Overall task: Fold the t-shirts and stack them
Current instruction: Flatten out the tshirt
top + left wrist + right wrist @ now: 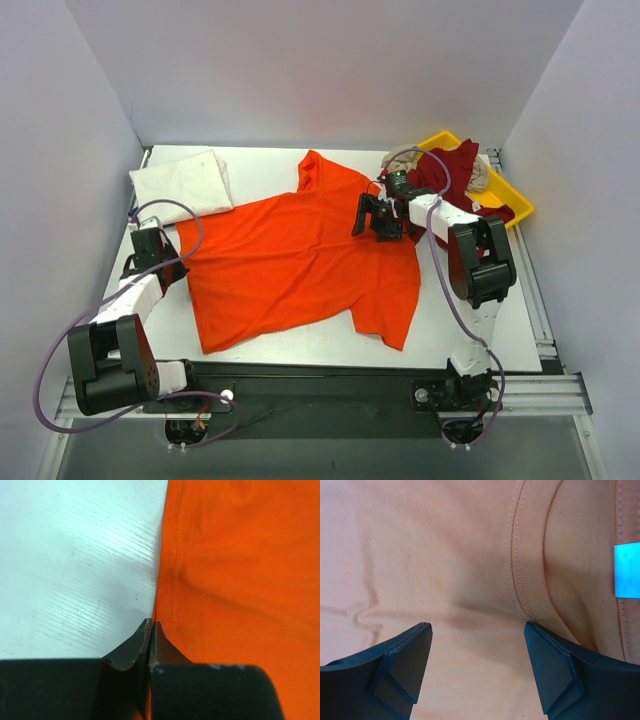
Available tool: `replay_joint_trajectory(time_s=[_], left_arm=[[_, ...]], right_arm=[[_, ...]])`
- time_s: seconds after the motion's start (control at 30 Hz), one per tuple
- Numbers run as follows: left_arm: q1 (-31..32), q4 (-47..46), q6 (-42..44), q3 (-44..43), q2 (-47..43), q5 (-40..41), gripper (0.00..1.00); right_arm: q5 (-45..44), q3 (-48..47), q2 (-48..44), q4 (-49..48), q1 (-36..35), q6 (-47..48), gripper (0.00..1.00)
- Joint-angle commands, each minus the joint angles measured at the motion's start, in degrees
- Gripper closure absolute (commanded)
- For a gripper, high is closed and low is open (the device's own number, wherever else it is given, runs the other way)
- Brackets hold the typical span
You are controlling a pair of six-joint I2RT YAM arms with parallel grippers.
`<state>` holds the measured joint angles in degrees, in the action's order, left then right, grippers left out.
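Spread flat mid-bench (450, 320): bright orange cloth t-shirt (300, 260). The left gripper (151, 625) is clenched on its 9 o'clock edge, cloth pinched between the fingers. The right gripper (477, 627) is released, jaws wide, over the collar ribbing at the shirt's 3 o'clock. A folded white cloth t-shirt (183, 183) sits at 10 o'clock, just beside the orange one. A dark red shirt (455, 170) and a beige shirt (480, 175) are heaped in the yellow plastic tray (515, 200) at 2 o'clock.

Left arm (128, 300) and right arm (442, 215) share white links, bulky black joints, black wedge-shaped fingers (400, 665) and a grey-purple cable (168, 203) looping along each.
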<state>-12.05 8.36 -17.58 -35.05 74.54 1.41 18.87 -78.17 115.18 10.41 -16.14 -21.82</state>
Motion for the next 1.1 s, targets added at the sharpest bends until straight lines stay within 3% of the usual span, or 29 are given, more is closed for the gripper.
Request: replay_joint_trajectory(time_s=[0.0, 0.27, 0.4, 0.77, 1.07], left_arm=[[-0.1, -1.4, -0.1, 0.5, -1.4, 1.8, 1.0], [-0.3, -1.2, 0.1, -0.4, 2.1, -2.8, 1.0], [0.3, -2.8, -0.6, 1.3, 2.5, -6.9, 0.85], [0.9, -0.3, -2.2, 1.0, 1.2, -2.9, 0.68], [1.2, 1.5, -4.1, 0.5, 1.4, -2.0, 0.67]], right_arm=[[-4.4, 0.1, 3.5, 4.3, 1.2, 1.6, 0.23], [-4.4, -0.1, 3.8, 4.4, 1.3, 1.7, 0.23], [-4.1, -0.5, 4.0, 4.5, 1.3, 1.8, 0.23], [-3.8, -0.5, 3.8, 4.6, 1.3, 2.0, 0.23], [-3.3, -0.9, 4.1, 4.6, 1.2, 2.0, 0.23]])
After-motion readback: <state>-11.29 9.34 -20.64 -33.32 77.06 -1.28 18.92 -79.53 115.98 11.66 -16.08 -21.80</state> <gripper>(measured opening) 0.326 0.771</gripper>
